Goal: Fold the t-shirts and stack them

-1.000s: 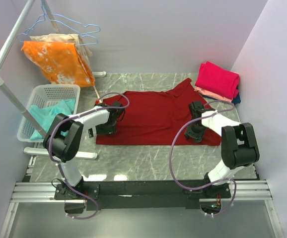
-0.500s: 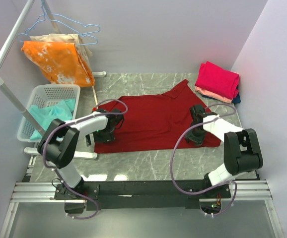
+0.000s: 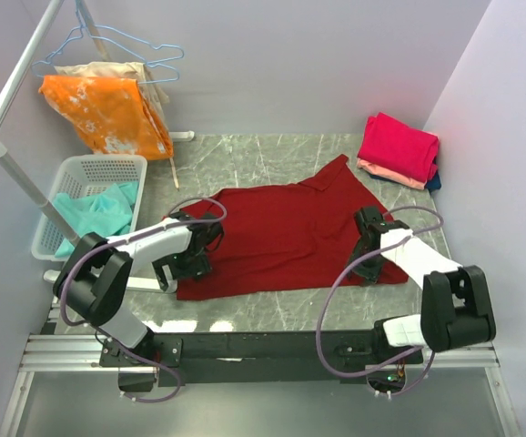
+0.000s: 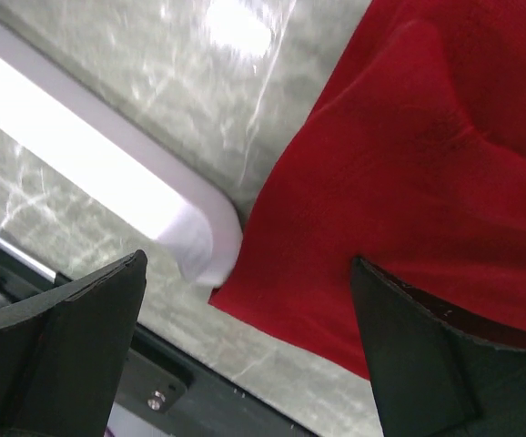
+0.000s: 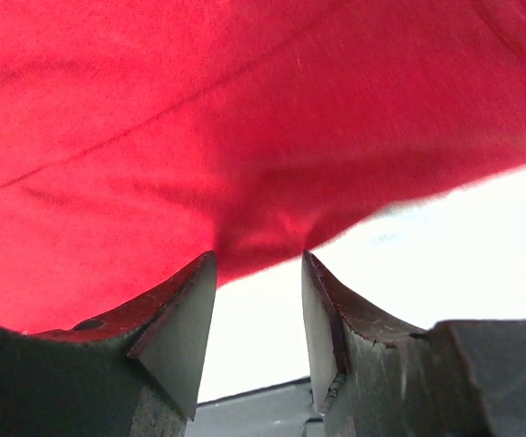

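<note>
Grey-veined marble table (image 3: 272,309) is carrying a maroon t-shirt (image 3: 290,228), which is lying spread flat across its middle, one sleeve pointing away toward the back wall. At the shirt's near left corner the left gripper (image 4: 245,264) is hovering with its fingers spread wide, nothing between them, and the cloth's corner is touching the rounded end of a white rail (image 4: 90,164). At the shirt's near right edge the right gripper (image 5: 258,259) is standing part open at a puckered bit of the hem. Beyond the shirt's far right corner a stack of folded t-shirts (image 3: 399,146) is sitting, bright pink on top. Left of the shirt a white basket (image 3: 81,173) is holding a teal t-shirt (image 3: 95,214), and an orange cloth (image 3: 108,114) is hanging behind it.
</note>
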Robot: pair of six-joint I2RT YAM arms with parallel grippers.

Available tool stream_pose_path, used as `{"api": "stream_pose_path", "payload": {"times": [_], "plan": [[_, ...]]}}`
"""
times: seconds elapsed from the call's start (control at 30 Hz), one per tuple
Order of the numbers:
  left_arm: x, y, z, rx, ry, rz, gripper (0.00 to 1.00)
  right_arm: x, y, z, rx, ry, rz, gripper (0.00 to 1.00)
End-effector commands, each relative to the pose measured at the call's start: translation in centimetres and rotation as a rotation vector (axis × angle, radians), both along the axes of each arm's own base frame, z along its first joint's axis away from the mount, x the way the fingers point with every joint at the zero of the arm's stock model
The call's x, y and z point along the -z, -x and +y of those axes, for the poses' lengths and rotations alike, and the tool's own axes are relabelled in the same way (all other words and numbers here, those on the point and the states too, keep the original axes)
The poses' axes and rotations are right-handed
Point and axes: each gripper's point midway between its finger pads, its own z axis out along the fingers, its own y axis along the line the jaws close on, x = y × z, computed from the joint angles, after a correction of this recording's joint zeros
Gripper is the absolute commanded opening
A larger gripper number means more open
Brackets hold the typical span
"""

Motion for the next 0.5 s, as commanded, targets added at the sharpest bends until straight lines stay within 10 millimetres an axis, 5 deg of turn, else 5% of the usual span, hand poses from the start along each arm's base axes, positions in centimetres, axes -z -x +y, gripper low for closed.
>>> {"api": "stream_pose_path", "payload": {"times": [0.0, 0.17, 0.27, 0.47], "plan": [[-1.6, 1.5, 0.1, -0.041, -0.007, 0.011, 1.00, -4.5, -1.4, -0.9, 0.061, 0.038, -0.144, 0.49], [-8.5, -5.0, -0.5, -0.065, -0.034, -0.275, 1.00, -12.1, -5.5, -0.9, 0.079, 0.017, -0.419, 0.51], [-10.8, -8.7, -0.9, -0.098, -0.007, -0.381, 0.99, -14.6, -7.7, -0.4, 0.068, -0.006, -0.496, 0.52], [-9.2, -15.4, -0.9, -0.157, 0.084, -0.449, 0.81, -14.2, -10.8, 1.4, 0.033, -0.063, -0.473, 0.52]]}}
